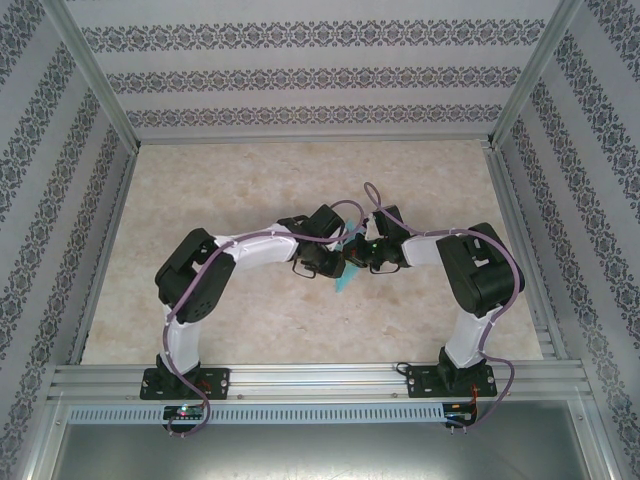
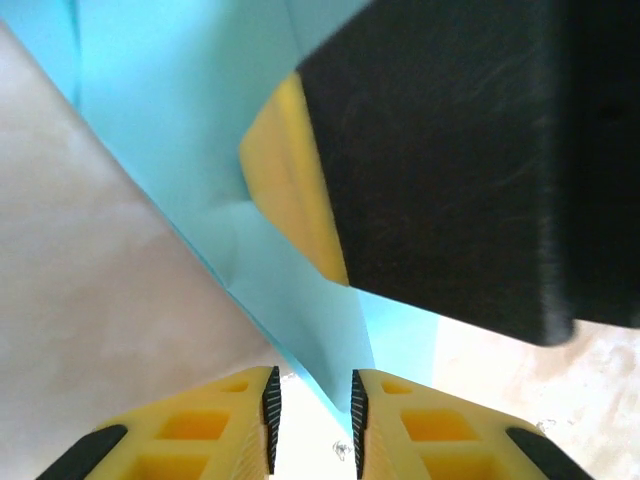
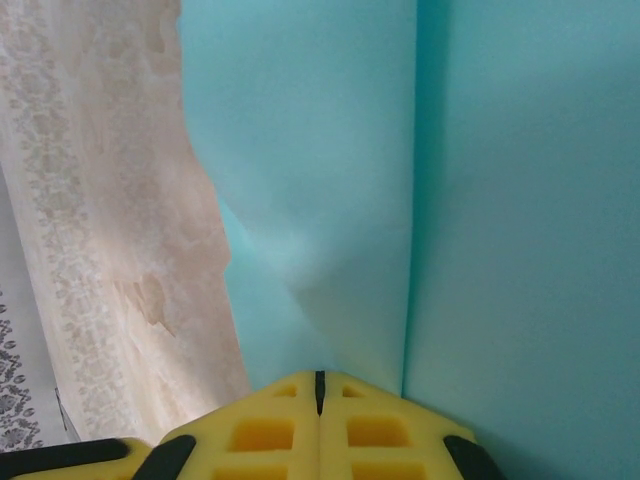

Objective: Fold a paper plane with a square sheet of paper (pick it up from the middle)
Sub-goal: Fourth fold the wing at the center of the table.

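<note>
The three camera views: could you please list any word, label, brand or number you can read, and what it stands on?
None can be read.
The turquoise paper: plain, unprinted.
The wallpaper: ornamental pattern only, no letters.
The small board below the left arm's base: any marking is too small to read.

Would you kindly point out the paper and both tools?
paper (image 3: 500,200): right wrist view, right panel.
left tool (image 2: 311,405): left wrist view, between fingertips.
right tool (image 3: 320,380): right wrist view, fingertip seam.
</note>
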